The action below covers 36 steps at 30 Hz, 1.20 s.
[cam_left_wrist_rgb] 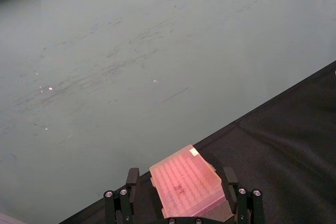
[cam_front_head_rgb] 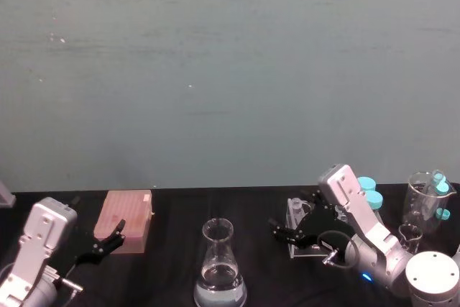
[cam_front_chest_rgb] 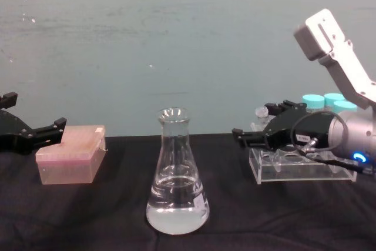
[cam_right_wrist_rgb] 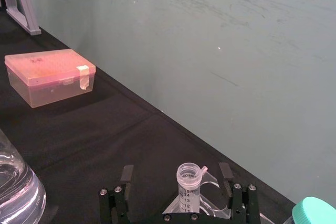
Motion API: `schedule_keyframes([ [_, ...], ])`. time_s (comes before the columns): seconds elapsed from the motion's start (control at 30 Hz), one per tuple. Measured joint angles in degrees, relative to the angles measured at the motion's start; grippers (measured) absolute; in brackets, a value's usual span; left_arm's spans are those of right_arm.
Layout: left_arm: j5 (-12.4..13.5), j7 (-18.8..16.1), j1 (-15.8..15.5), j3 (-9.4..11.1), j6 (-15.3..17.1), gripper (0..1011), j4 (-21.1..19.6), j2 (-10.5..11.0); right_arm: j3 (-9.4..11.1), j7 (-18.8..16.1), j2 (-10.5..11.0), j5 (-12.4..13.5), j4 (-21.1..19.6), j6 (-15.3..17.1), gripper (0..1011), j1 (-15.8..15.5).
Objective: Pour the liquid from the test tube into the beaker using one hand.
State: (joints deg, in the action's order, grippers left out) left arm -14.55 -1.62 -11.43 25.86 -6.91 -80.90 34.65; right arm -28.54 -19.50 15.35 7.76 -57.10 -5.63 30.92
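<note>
Teal wall, black desk (cam_front_head_rgb: 172, 278). Tall clear glass conical beaker (cam_front_chest_rgb: 176, 186) stood mid-desk. Right black two-fingered hand (cam_right_wrist_rgb: 176, 173) was nearer: fingers apart, straddling the slim clear test tube (cam_right_wrist_rgb: 188, 184), which stood upright in the clear plastic rack (cam_front_chest_rgb: 276, 171), unclamped. Left hand (cam_front_head_rgb: 108, 239) parked, fingers spread, by the pink box (cam_front_head_rgb: 129, 217).

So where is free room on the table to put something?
Bare cloth lies either side of the flask: toward the pink box and toward the rack. The right end is crowded: rack, blue-capped tubes, right gripper. Left gripper sits by the box.
</note>
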Motion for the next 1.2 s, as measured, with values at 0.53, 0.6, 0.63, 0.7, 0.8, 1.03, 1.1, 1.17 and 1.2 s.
schedule_keyframes([
  [0.53, 0.0, 0.0, 0.0, 0.0, 0.0, 1000, 0.0, 0.0, 0.67, -0.04, -0.45, -0.53, 0.24, 0.18, 985, -0.12],
  [0.6, 0.0, 0.0, 0.0, 0.0, 0.0, 1000, 0.0, 0.0, 0.66, -0.04, -0.44, -0.51, 0.25, 0.17, 937, -0.13],
  [0.63, 0.0, 0.0, 0.0, 0.0, 0.0, 1000, 0.0, 0.0, 0.65, -0.04, -0.44, -0.5, 0.24, 0.17, 930, -0.13],
  [0.7, 0.0, 0.0, 0.0, 0.0, 0.0, 1000, 0.0, 0.0, 0.64, -0.04, -0.43, -0.48, 0.24, 0.17, 865, -0.13],
  [0.8, 0.0, 0.0, 0.0, 0.0, 0.0, 1000, 0.0, 0.0, 0.62, -0.04, -0.42, -0.46, 0.24, 0.17, 815, -0.13],
  [1.03, 0.0, 0.0, 0.0, 0.0, 0.0, 1000, 0.0, 0.0, 0.57, -0.04, -0.39, -0.41, 0.22, 0.17, 581, -0.13],
  [1.1, 0.0, 0.0, 0.0, 0.0, 0.0, 1000, 0.0, 0.0, 0.56, -0.04, -0.38, -0.4, 0.21, 0.17, 518, -0.13],
  [1.17, 0.0, 0.0, 0.0, 0.0, 0.0, 1000, 0.0, 0.0, 0.56, -0.04, -0.37, -0.38, 0.19, 0.17, 439, -0.13],
  [1.2, 0.0, 0.0, 0.0, 0.0, 0.0, 1000, 0.0, 0.0, 0.56, -0.04, -0.37, -0.38, 0.19, 0.17, 398, -0.13],
])
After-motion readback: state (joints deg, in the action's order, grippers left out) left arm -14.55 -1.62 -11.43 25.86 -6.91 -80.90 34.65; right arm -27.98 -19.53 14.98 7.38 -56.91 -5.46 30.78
